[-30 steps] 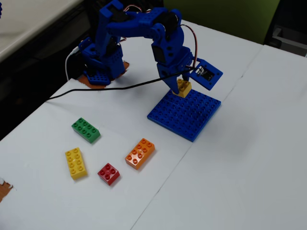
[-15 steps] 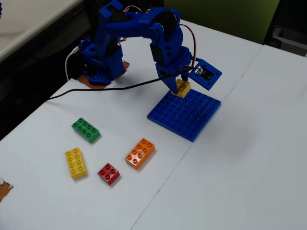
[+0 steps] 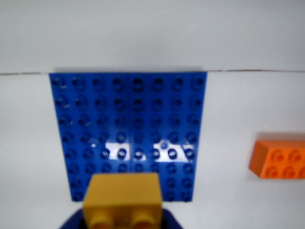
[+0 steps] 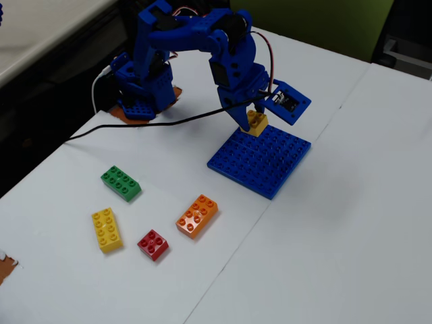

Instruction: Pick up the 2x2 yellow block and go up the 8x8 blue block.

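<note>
Wrist view: the yellow block [image 3: 123,198] sits at the bottom center of the frame, pinched in the gripper [image 3: 123,220], whose blue tips barely peek out on both sides under it. Right behind it, the blue plate [image 3: 128,129] fills the middle of the frame, studs up, nothing on it. An orange brick [image 3: 279,159] pokes in at the right edge.

Fixed view: the arm [image 4: 196,47] reaches down from the upper left, and the gripper [image 4: 252,119] clamps the yellow block [image 4: 256,123] over the plate's [image 4: 260,158] upper corner. Can't tell if it touches. In the lower left there's a green brick [image 4: 121,183], a long yellow brick [image 4: 106,229], a red brick [image 4: 153,244] and the orange brick [image 4: 197,215], all on the white table [image 4: 337,236].
</note>
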